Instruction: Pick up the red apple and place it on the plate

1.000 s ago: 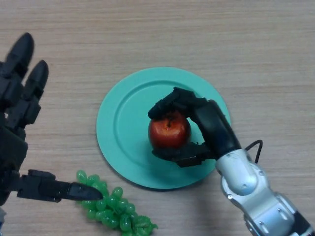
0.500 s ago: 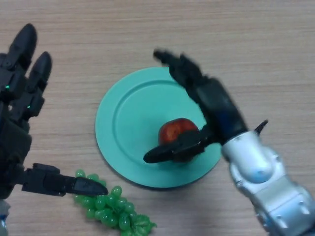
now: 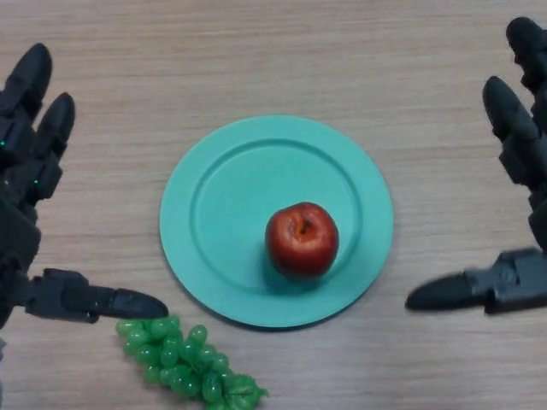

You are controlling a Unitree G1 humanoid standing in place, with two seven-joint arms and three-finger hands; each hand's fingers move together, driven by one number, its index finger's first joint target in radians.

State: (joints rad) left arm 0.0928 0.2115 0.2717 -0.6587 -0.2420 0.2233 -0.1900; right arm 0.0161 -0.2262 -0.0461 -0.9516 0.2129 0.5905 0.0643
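Pale wood-grain tabletop (image 3: 256, 60) fills the whole head view. At the right edge, the black right hand (image 3: 521, 213) is spread open and empty, fingers pointing up the frame and the thumb reaching left toward the plate, well clear of it. At the left edge, the black left hand (image 3: 26, 213) is likewise open and holds nothing; its thumb tip lies just above the bunch of green plastic grapes (image 3: 188, 363) at the lower left, which lies close below the plate's lower-left rim. Nothing stands between either hand and the plate.

In the middle of the frame lies the round teal plate (image 3: 222, 196), and the glossy red apple (image 3: 301, 239) sits on it, right of and below its centre, stem dimple facing up, untouched by either hand.

A moment ago the right hand was closed around the apple on the plate; it has since pulled away to the right edge, leaving the apple alone on the plate.
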